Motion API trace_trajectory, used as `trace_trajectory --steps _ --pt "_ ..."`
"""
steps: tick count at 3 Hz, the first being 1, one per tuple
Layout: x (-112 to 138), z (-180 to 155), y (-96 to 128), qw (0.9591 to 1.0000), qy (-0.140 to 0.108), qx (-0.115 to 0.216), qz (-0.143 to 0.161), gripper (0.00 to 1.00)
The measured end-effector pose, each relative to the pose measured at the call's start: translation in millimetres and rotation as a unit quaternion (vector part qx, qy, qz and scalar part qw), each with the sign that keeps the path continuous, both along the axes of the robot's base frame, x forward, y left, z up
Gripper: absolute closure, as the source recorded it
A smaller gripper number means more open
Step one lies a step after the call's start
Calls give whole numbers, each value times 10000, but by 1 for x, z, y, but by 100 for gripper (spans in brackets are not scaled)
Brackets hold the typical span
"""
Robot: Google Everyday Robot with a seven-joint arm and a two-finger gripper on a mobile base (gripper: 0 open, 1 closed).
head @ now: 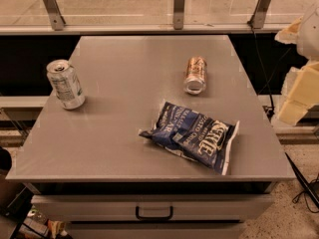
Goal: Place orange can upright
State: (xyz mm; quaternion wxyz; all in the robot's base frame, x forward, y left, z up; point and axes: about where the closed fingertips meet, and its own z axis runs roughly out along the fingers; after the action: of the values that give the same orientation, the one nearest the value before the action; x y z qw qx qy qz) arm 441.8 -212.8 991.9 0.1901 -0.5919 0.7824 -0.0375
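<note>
The orange can lies on its side on the grey table, right of the middle, with one silver end facing the front. My gripper shows as pale cream parts at the right edge of the camera view, beyond the table's right side and well apart from the can. It holds nothing that I can see.
A silver-white can with printed text stands upright at the table's left. A blue chip bag lies flat just in front of the orange can. A railing with posts runs behind the table. A drawer handle sits below the front edge.
</note>
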Motion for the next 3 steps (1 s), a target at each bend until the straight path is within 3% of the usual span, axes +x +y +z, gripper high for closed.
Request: trace_trajectory --steps 1,2,3 --pt "7 5 5 9982 13 561 -192 0" --pt "17 2 15 9898 125 1262 -646 0" --pt "32 4 30 9748 105 1738 -1393 0"
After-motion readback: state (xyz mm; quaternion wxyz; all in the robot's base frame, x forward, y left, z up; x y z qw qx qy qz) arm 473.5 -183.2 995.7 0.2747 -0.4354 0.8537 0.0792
